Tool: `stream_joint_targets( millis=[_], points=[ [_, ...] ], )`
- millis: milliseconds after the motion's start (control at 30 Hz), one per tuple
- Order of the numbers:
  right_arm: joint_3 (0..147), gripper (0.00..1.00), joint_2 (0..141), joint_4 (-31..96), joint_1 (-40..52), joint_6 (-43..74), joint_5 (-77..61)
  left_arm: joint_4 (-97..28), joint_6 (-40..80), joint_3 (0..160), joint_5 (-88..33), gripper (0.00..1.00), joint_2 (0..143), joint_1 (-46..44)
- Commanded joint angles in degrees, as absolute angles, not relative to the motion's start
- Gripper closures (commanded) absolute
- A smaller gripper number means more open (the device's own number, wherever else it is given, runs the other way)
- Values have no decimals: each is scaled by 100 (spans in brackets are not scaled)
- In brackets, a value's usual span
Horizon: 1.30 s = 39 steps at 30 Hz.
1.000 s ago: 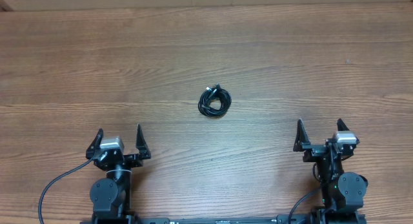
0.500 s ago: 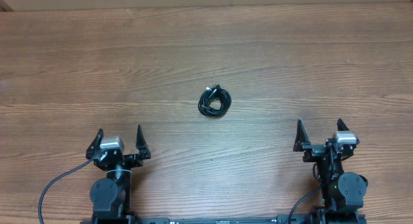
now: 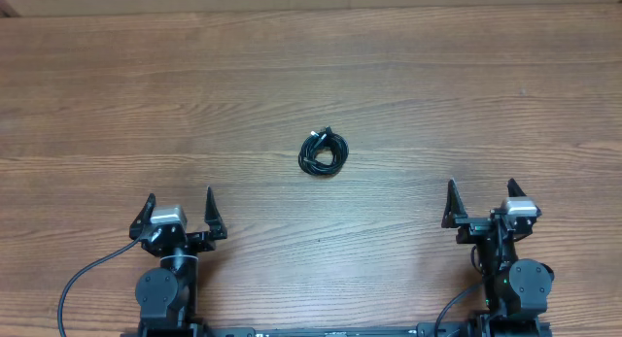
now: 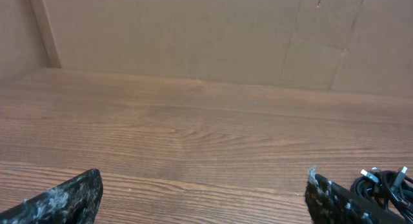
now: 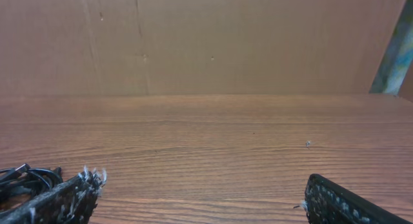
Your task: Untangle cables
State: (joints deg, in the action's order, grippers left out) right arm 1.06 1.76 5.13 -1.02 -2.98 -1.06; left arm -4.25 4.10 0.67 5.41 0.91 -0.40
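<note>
1. Surface: a wood-grain bench (image 3: pixel 408 75) fills the overhead view. In the wrist views a plain brown board wall (image 4: pixel 193 30) stands along its far edge.
2. Task item: the cables (image 3: pixel 324 151) lie in one small tangled black coil around the middle of the bench, flat on the wood. The coil is well apart from both arms and roughly midway between them, toward the far edge from their tips.
3. Left arm (image 3: pixel 163 284): mounted at the near edge, toward the near left corner. The left jaws are released, spread wide and grasping nothing. Only bare wood shows between the fingers (image 4: pixel 64 198).
4. Right arm (image 3: pixel 510 279): mounted at the near edge, toward the near right corner. The right jaws are likewise released, spread wide and grasping nothing, with only wood between the fingers (image 5: pixel 61 201).
5. Left wrist view: the coil (image 4: pixel 387 185) appears at the lower right, partly hidden behind one finger. Small light plug ends show on it.
6. Right wrist view: the coil (image 5: pixel 26 179) appears at the lower left, partly behind one finger.
7. Contact: neither set of jaws touches the cables.
</note>
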Motion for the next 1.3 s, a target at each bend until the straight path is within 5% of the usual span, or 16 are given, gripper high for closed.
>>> stream_joint_targets(
  millis=[0,433,767,1067,1267],
  points=[
    [45,0,113,475,-75,-307,-54,-403,296,30,530,0,25,-78],
    [45,0,115,475,-75,-309,-54,2163,862,513,-733,0,49,-78],
    [47,0,113,362,-75,-305,-32,-1083,-419,4462,-1691,0,3159,-78],
    [49,0,113,-899,-64,1382,-3887,-3275,-298,7439,-5395,0,6713,-113],
    [786,0,126,-1684,-104,1890,-3859,-4462,-329,8110,-3446,0,8038,-991]
  ],
)
